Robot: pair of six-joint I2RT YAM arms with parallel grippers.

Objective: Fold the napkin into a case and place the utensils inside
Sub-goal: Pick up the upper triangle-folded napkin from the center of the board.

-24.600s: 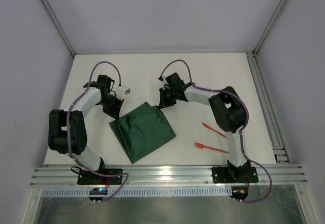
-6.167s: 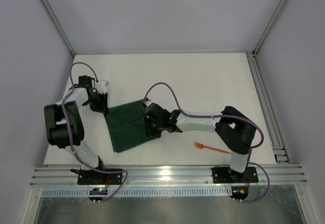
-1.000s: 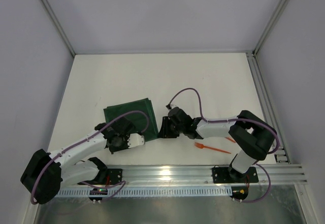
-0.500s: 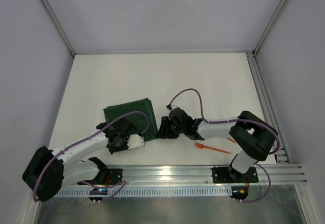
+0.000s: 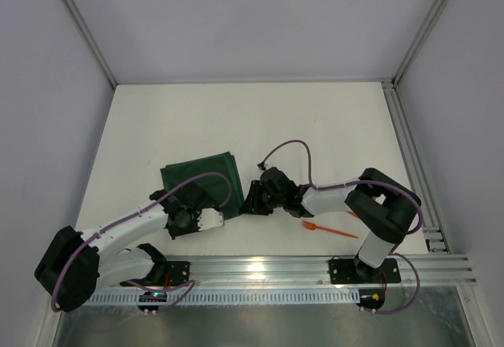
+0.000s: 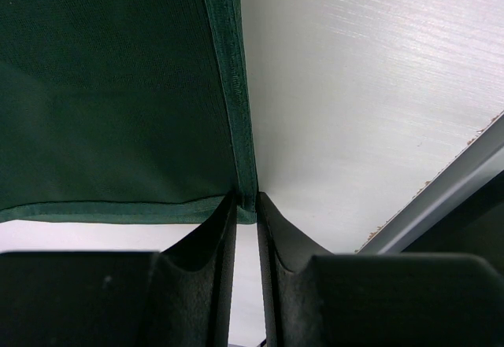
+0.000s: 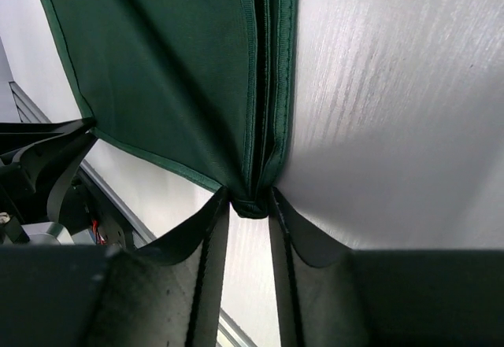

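— What's different from six seconds back?
— The left arm (image 5: 118,230) has swung from the napkin's 10 o'clock side round to its near edge. The napkin (image 5: 193,166) is about as wide as before and lies at 9 o'clock from the middle of the table (image 5: 315,119).
— And the grips?
— The left gripper (image 6: 246,205) is clenched on one hemmed corner. The right gripper (image 7: 250,201) is clenched on the stacked hems at the napkin's 4 o'clock corner.
— Where are the utensils?
— The fork (image 5: 323,228) lies on the table at 4 o'clock, well apart from the napkin. The second utensil (image 5: 352,214) is just beyond it, mostly hidden by the right arm (image 5: 378,205).
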